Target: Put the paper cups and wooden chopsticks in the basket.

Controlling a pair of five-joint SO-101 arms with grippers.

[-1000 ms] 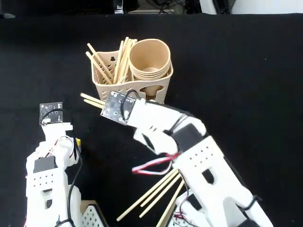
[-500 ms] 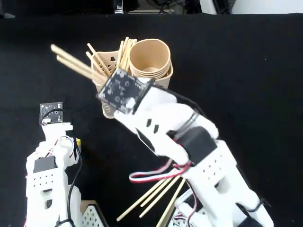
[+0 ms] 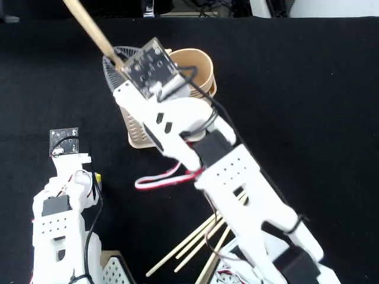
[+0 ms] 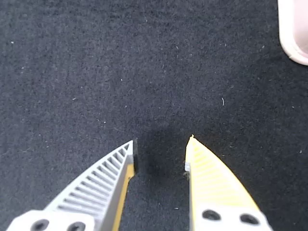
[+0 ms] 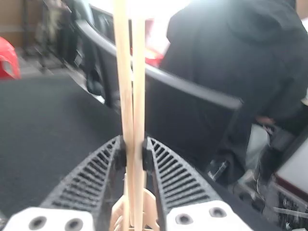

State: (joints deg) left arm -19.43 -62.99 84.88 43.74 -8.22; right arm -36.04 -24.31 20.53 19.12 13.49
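Two arms share the table (image 3: 308, 89); the right stands over the basket (image 3: 139, 133) with its nested cups (image 3: 198, 59); right gripper (image 5: 131, 149) clamps a chopstick pair (image 5: 126, 72) end-up, likely for dropping in; loose chopsticks (image 3: 186, 248) lie near its base; left gripper (image 4: 161, 142) is partly open, idle over bare table.

Basket (image 3: 139, 133) stands mid-table toward the back, paper cups (image 3: 198, 62) nested in its right half. Right gripper (image 5: 133, 144) is above the basket's left half, with a pair of chopsticks (image 5: 121, 72) pinched between its fingers and slanting off toward back left. Loose chopsticks (image 3: 177, 252) lie on the table (image 3: 308, 106) at the near edge beside the right arm's base; left gripper (image 4: 161, 140) sits low over bare table, front-left of the basket.
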